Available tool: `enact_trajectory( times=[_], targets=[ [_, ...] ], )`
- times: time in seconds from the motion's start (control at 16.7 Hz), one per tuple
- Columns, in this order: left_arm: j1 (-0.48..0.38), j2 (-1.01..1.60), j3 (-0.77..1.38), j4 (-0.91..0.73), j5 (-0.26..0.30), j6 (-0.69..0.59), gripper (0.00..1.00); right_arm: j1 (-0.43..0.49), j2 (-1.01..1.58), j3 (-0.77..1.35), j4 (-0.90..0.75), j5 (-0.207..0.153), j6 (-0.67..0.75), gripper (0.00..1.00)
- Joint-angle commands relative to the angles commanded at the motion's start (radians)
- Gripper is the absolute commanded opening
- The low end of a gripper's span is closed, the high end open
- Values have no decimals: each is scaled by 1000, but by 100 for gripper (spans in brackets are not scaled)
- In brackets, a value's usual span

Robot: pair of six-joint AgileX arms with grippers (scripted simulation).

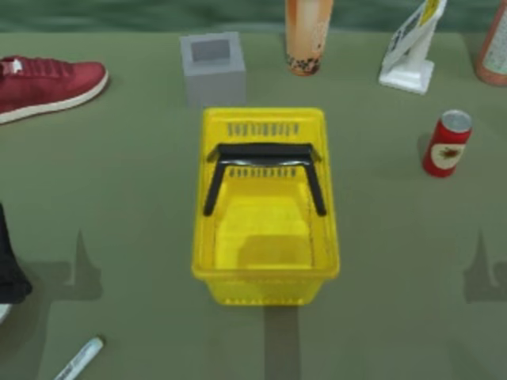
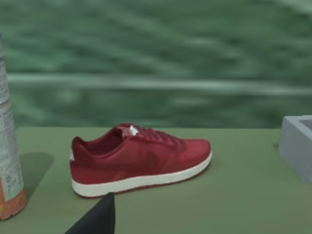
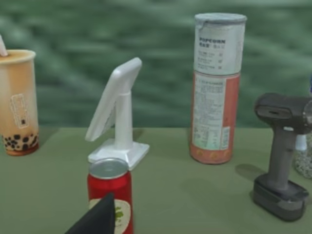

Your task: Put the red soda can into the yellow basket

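The red soda can (image 1: 447, 143) stands upright on the table at the right, well apart from the yellow basket (image 1: 207, 261) in the middle. The basket is empty, with its black handle (image 1: 264, 152) folded across the top. In the right wrist view the red soda can (image 3: 110, 192) stands close ahead, and a dark part of my right gripper (image 3: 97, 218) shows in front of it without touching it. My left arm (image 1: 9, 269) is parked at the table's left edge; a dark part of my left gripper (image 2: 97, 218) shows above bare table near a red shoe (image 2: 139, 158).
Along the back stand a grey box (image 1: 212, 67), an orange-white cup (image 1: 307, 36), a white stand (image 1: 408, 51) and a pinkish-orange cylinder (image 1: 495, 47). The red shoe (image 1: 43, 83) lies back left and a marker (image 1: 79, 358) front left. A grey drill (image 3: 282, 151) stands to one side of the can.
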Motion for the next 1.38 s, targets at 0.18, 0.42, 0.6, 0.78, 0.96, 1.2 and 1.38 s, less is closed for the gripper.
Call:
enact_trajectory(
  times=[0.18,0.42,0.6,0.78,0.96,1.2,1.38],
  targets=[
    [0,0,0,0,0,0,100,2,10,10,-7,-1,-3,100],
    [0,0,0,0,0,0,100,25,153,154,-111,-11,-48,100],
    [0,0,0,0,0,0,100,44,371,364,-250,-15,-107,100],
    [0,0,0,0,0,0,100,63,671,641,-425,-13,-179,100],
    [0,0,0,0,0,0,100,79,1011,957,-618,-7,-257,100],
    [0,0,0,0,0,0,100,100,1477,1391,-881,1,-364,100],
    [0,0,0,0,0,0,100,116,1803,1696,-1062,5,-439,100]
  ],
)
